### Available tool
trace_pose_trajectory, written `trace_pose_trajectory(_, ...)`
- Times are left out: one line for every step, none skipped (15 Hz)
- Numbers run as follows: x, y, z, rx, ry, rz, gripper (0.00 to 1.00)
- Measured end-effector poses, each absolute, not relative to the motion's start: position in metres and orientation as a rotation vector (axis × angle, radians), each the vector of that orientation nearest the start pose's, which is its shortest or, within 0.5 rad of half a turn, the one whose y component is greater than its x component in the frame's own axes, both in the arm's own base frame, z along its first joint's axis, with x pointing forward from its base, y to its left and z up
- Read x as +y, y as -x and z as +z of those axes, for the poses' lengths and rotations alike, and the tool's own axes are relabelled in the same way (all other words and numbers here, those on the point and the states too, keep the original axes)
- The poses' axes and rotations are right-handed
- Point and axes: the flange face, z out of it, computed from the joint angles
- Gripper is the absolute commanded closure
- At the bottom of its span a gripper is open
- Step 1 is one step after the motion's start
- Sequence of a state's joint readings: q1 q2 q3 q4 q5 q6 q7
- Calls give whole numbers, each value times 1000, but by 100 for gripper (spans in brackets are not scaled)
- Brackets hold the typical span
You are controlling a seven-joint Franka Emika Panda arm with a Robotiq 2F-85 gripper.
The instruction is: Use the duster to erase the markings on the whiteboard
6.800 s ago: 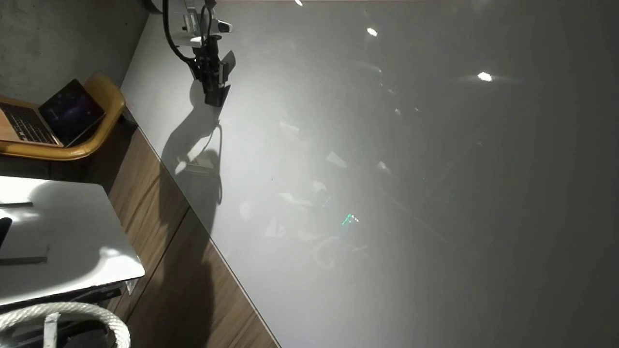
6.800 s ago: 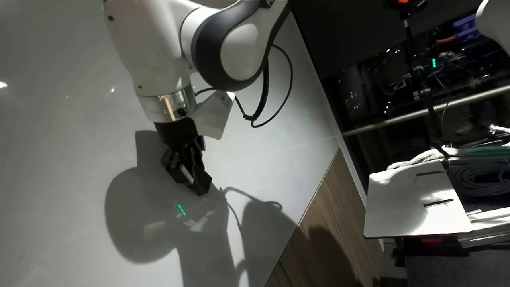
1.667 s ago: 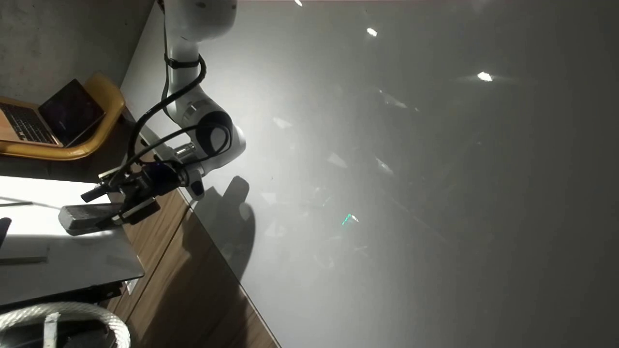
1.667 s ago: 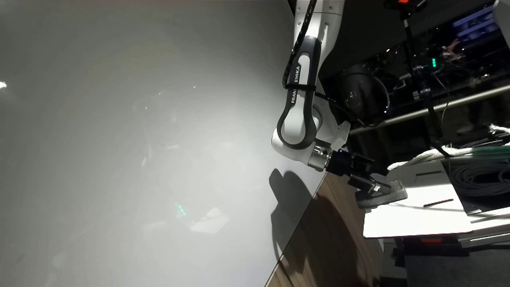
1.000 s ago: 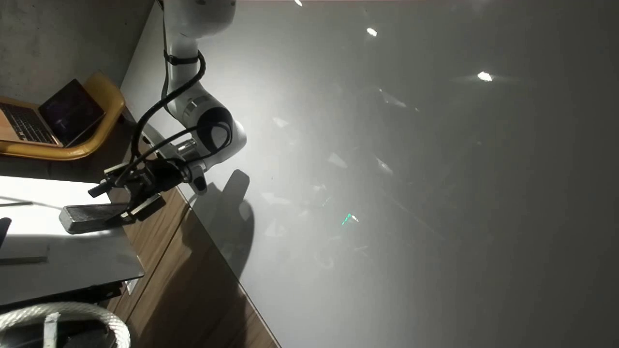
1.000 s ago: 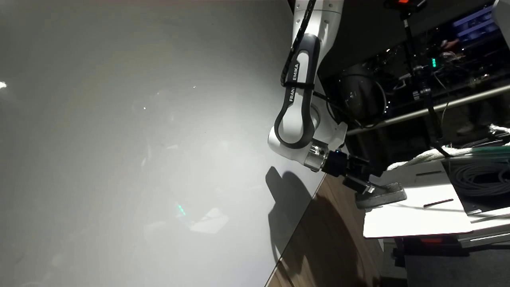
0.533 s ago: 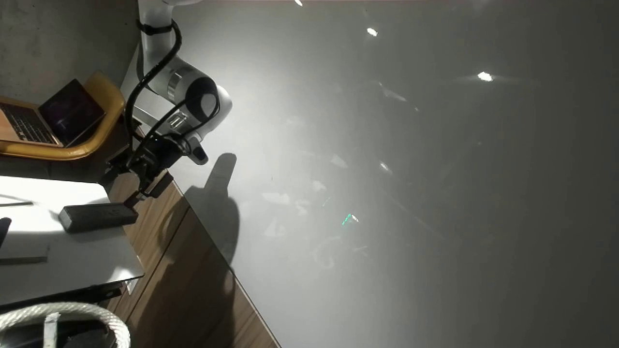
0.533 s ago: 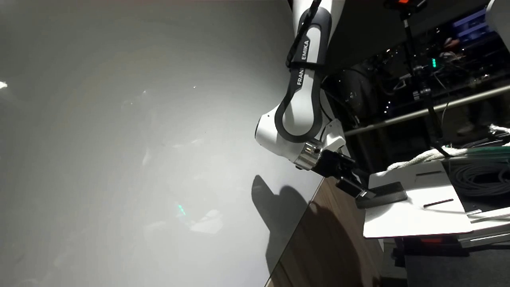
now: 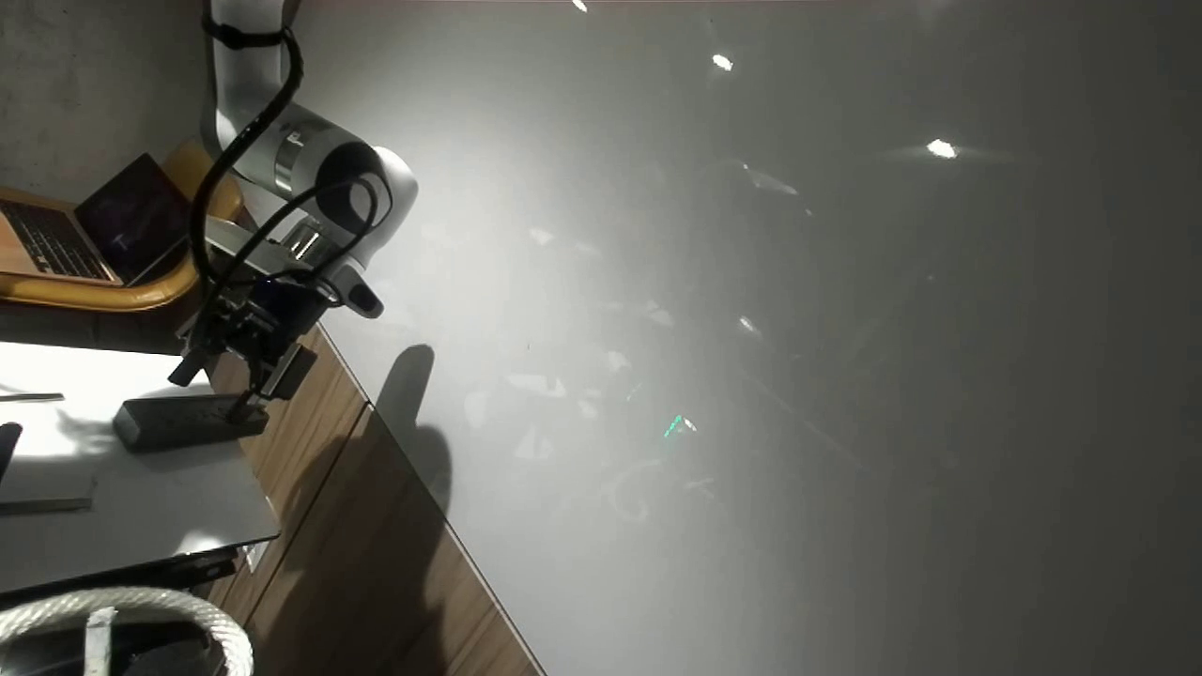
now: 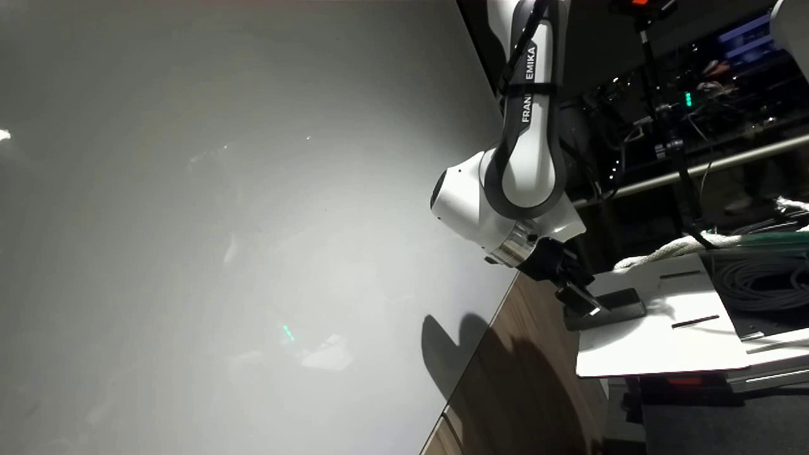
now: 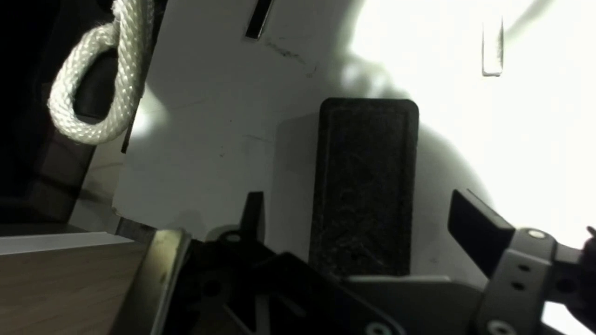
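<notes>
The duster (image 11: 368,153), a dark grey block, lies on the small white table (image 11: 209,153). In both exterior views the duster (image 9: 169,422) appears to reach past the table's edge. My gripper (image 11: 356,194) is open above its lower end, one finger (image 11: 479,228) to each side with a gap between finger and block. In an exterior view the gripper (image 10: 595,296) overlaps the duster (image 10: 622,306); how high it hangs above is hard to tell. The whiteboard (image 9: 845,376) fills most of both exterior views. Its markings cannot be made out among pale reflections.
A wood panel (image 9: 319,441) borders the whiteboard near the table. White rope (image 11: 125,70) loops beside the table's edge. A yellow chair (image 9: 131,299) holding a laptop (image 9: 141,221) stands close to the arm. The table top has dark slots (image 10: 695,321).
Nearly seven seconds ago the gripper was before the whiteboard and no duster showed on the table. Over the last second the open gripper shifted slightly around the resting duster, while the arm swung tableward.
</notes>
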State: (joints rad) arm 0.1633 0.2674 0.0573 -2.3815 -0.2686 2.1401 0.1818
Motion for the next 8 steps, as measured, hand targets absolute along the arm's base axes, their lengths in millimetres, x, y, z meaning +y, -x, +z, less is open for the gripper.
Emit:
trace_pose_trajectory(86, -434, 180, -404, 3290, 748, 0)
trace_pose_trajectory(86, -433, 180, -404, 3289, 719, 17)
trace_pose_trajectory(87, -433, 180, -406, 3289, 696, 26)
trace_pose_trajectory(87, -433, 180, -407, 3289, 673, 34)
trace_pose_trajectory(87, -433, 180, -408, 3289, 657, 42)
trace_pose_trajectory(87, -432, 181, -408, 3289, 646, 51)
trace_pose_trajectory(87, -432, 181, -407, 3289, 633, 58)
trace_pose_trajectory(86, -431, 182, -404, 3289, 625, 65)
